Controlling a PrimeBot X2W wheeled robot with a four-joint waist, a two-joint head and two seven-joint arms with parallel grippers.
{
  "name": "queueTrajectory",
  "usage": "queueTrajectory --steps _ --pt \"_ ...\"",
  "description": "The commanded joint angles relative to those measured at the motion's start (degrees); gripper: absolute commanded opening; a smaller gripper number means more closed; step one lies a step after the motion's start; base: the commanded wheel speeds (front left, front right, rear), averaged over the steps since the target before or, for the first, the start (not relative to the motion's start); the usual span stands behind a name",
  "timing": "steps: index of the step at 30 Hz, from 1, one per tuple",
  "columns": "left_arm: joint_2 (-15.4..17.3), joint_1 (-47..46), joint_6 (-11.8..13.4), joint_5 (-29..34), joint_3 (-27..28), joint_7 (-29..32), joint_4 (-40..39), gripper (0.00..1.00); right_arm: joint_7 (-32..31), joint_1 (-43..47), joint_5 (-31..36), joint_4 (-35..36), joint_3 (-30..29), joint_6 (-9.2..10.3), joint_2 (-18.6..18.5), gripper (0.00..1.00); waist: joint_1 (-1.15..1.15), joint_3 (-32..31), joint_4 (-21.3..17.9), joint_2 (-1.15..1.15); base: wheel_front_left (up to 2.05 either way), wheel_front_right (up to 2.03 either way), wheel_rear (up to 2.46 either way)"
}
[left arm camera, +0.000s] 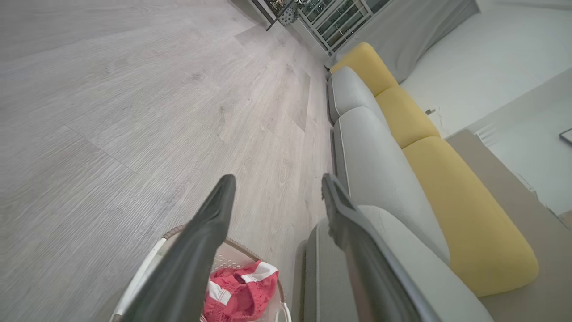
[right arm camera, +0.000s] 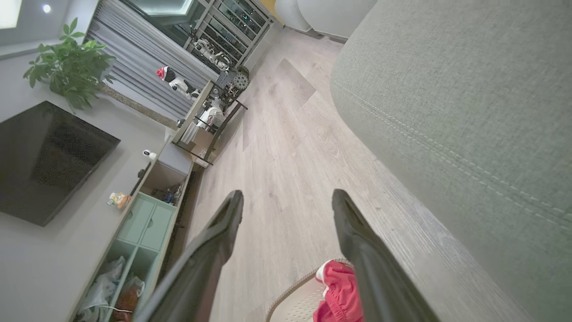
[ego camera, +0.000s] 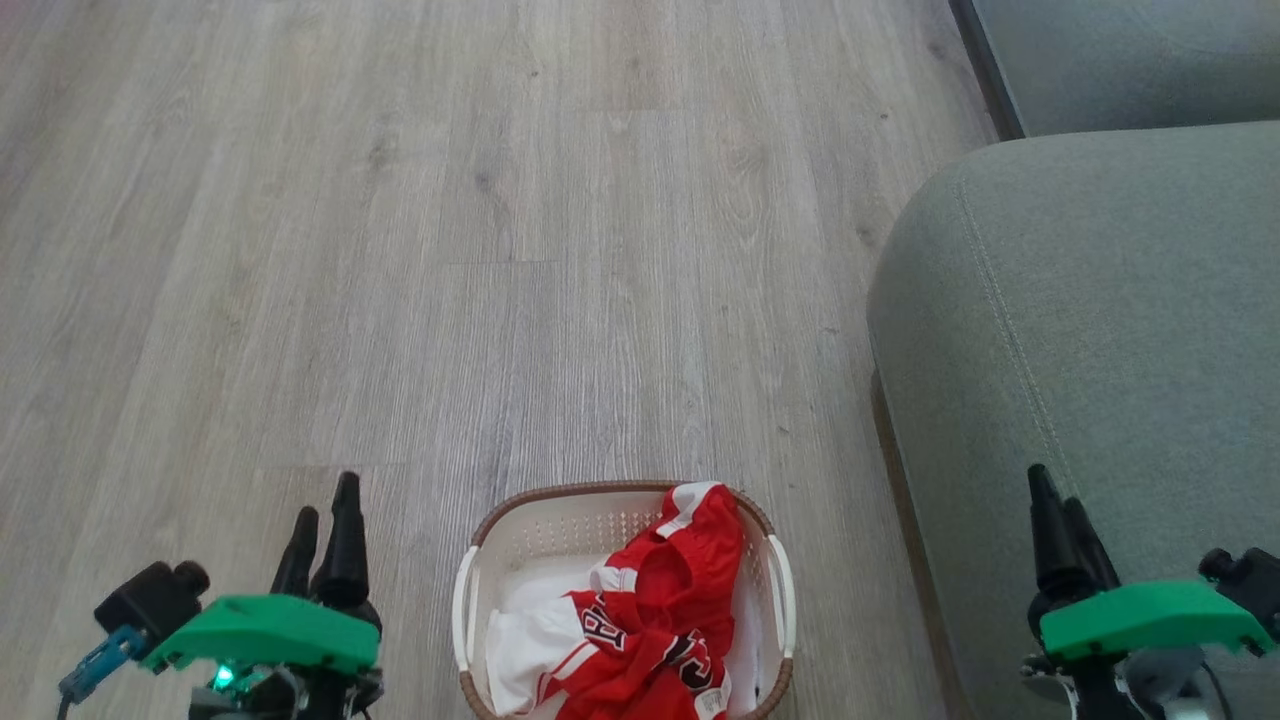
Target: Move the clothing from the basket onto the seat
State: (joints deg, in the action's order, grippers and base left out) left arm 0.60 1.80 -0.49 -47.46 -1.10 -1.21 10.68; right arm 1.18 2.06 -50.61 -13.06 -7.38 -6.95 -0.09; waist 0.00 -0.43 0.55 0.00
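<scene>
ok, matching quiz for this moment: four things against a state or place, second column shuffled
Things:
1. red and white clothing
2. laundry basket
3. sofa seat cushion
4. left gripper

States or places:
a. open, holding nothing
b. grey-green, nothing lying on the part in view
c. standing on the wood floor
d. heaped inside the basket

Pairs: 1-d, 2-c, 3-b, 4-a
</scene>
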Motion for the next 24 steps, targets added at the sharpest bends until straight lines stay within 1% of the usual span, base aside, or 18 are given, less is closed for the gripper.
queueTrajectory --steps 1,14,15,24 --pt "1.13 -1.14 0.55 2.29 0.08 -0.84 -2.48 1.00 1.05 -0.70 2.34 2.50 0.97 -0.26 0.04 1.00 0.00 -0.06 0.03 0.00 0.00 0.00 0.00" --pt "4.14 -0.44 5.13 11.24 -4.17 -3.38 -2.91 1.00 3.56 0.25 12.42 3.36 2.31 -0.31 0.05 1.00 0.00 -0.65 0.19 0.00 0.00 0.00 0.00" --pt "4.14 -0.44 5.13 11.24 -4.17 -3.38 -2.91 1.00 3.56 0.25 12.42 3.36 2.31 -0.31 0.05 1.00 0.00 -0.65 0.19 0.00 0.00 0.00 0.00" --pt "5.71 -0.08 7.98 16.86 -6.42 -5.14 -3.77 1.00 5.30 0.65 19.11 4.07 3.12 -0.35 0.06 1.00 0.00 -0.82 0.24 0.00 0.00 0.00 0.00"
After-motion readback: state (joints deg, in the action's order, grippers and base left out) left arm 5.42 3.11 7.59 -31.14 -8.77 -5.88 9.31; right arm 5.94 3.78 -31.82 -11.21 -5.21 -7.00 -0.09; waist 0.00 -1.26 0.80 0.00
